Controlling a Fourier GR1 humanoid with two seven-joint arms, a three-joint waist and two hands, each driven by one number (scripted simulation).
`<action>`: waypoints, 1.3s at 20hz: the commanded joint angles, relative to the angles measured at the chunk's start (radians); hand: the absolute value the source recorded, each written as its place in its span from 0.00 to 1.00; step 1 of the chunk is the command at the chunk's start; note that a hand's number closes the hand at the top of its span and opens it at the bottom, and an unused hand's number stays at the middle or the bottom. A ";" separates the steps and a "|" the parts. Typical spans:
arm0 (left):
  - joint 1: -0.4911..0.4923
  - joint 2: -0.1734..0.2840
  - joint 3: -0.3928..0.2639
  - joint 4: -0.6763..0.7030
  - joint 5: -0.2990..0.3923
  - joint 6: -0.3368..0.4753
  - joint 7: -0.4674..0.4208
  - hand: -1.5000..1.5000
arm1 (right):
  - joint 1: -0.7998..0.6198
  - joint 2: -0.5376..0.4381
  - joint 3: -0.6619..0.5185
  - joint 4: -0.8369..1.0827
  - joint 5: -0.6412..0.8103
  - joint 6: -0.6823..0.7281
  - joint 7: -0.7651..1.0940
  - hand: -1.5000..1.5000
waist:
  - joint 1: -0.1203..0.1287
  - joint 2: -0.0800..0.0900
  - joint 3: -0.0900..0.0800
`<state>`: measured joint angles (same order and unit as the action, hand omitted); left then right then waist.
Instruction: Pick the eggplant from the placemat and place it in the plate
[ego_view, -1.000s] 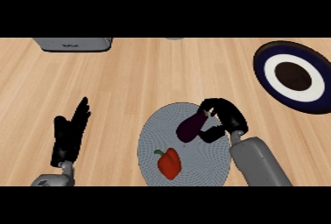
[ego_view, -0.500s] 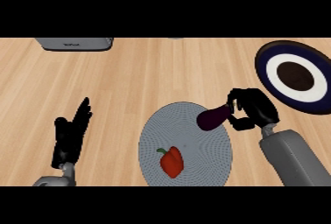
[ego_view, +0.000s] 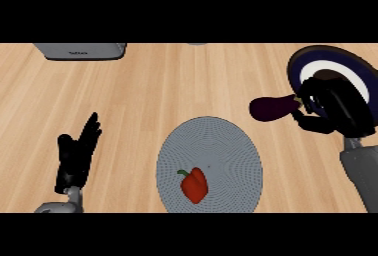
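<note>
The right robot hand (ego_view: 328, 107) is clamped on the eggplant (ego_view: 270, 108), off the placemat (ego_view: 210, 165), not yet in the plate (ego_view: 330, 67).

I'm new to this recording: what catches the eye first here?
The right hand holds a dark purple eggplant above the wooden counter, just left of the dark-rimmed plate at upper right. A red bell pepper lies on the grey round placemat at centre; the left hand rests open at lower left.

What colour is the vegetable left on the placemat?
Red with a green stem: a bell pepper, seen in the head view.
</note>
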<state>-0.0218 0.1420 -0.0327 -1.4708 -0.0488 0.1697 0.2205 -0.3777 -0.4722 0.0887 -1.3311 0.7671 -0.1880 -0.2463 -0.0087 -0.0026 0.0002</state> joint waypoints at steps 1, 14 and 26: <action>-0.006 -0.020 -0.009 -0.001 0.001 0.004 0.017 0.50 | 0.047 -0.021 -0.108 -0.095 -0.054 -0.073 -0.013 1.00 | -0.004 -0.001 0.000; -0.060 -0.021 0.019 0.080 -0.009 -0.026 -0.031 0.50 | -0.242 -0.130 -0.327 0.393 -0.108 -0.015 -0.090 1.00 | 0.026 0.009 0.000; -0.019 -0.045 -0.016 0.021 -0.037 -0.026 -0.034 0.50 | -0.394 -0.196 -0.321 0.905 0.001 -0.023 -0.247 1.00 | 0.047 0.018 0.002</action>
<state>-0.0432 0.1140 -0.0378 -1.4684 -0.0772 0.1391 0.2166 -0.7411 -0.6347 -0.2264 -0.5724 0.7599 -0.2506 -0.4245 0.0322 0.0110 0.0013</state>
